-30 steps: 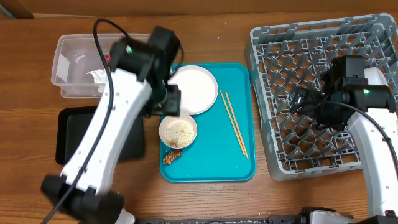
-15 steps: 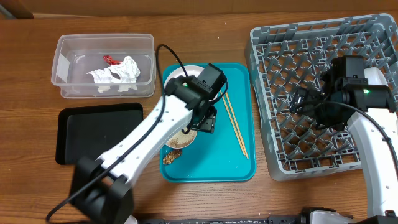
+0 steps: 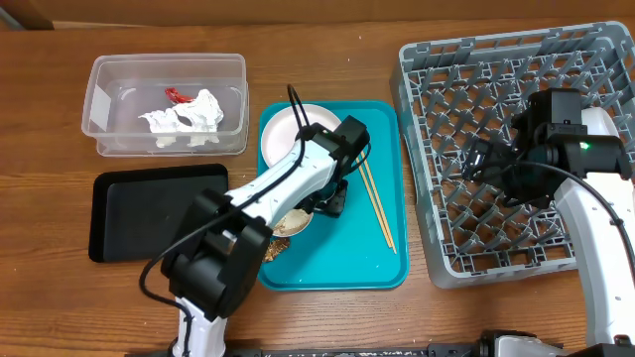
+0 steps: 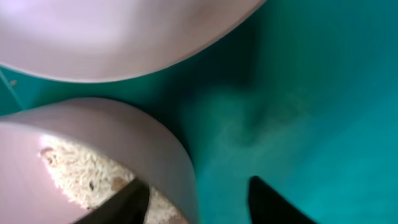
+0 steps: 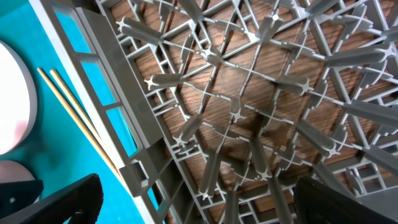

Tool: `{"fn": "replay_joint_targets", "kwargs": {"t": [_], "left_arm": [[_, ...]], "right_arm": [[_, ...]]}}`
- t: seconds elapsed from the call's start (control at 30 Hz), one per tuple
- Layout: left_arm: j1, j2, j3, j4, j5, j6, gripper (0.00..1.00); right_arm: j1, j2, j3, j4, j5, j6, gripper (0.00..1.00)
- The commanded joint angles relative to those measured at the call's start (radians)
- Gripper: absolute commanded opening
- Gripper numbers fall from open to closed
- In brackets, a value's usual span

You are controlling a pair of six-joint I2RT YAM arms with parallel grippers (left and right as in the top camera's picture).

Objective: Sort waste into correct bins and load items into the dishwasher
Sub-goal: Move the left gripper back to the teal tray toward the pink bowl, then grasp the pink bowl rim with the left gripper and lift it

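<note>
My left gripper (image 3: 327,198) (image 4: 193,202) is open over the teal tray (image 3: 337,260). It straddles the right rim of a small white bowl (image 3: 284,222) (image 4: 112,143) holding rice (image 4: 81,174), with one finger inside and one outside. The round white-pinkish plate (image 3: 294,134) (image 4: 124,31) lies just behind the bowl. A brown food lump (image 3: 274,251) lies in front of the bowl. The wooden chopsticks (image 3: 375,198) (image 5: 74,109) lie on the tray's right side. The clear tub (image 3: 109,99) holds the crumpled napkin (image 3: 189,117) and the red wrapper (image 3: 179,96). My right gripper (image 3: 486,159) (image 5: 199,205) is open and empty over the grey dish rack (image 3: 496,89) (image 5: 249,81).
The shallow black tray (image 3: 129,213) lies left of the teal tray, in front of the clear tub. The dish rack's left wall (image 5: 130,130) stands close to the teal tray's right edge. Bare wooden table shows along the front.
My left arm has swung right from beside the clear tub and come down at the rice bowl's right rim. The right arm has not moved.
</note>
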Motion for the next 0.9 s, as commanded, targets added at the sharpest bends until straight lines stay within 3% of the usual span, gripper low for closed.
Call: {"fn": "replay_joint_targets", "kwargs": {"t": [0.0,0.13,0.27,0.67,0.87], "left_arm": [[0.0,0.019,-0.007,0.005,-0.003,0.016,0.35],[0.0,0.017,-0.003,0.008,-0.003,0.024,0.28],[0.001,0.017,0.001,0.006,-0.003,0.028,0.04],[0.001,0.005,0.178,-0.167,-0.003,0.026,0.04],[0.032,-0.093,0.239,-0.24,0.009,-0.023,0.04]], "right_arm": [[-0.001,-0.005,0.013,0.002,-0.001,0.001,1.0],[-0.001,-0.005,0.013,0.002,-0.001,0.001,1.0],[-0.001,-0.005,0.013,0.002,-0.001,0.001,1.0],[-0.001,-0.005,0.013,0.0,-0.001,0.001,1.0],[-0.001,-0.005,0.013,-0.001,0.0,0.0,1.0]]}}
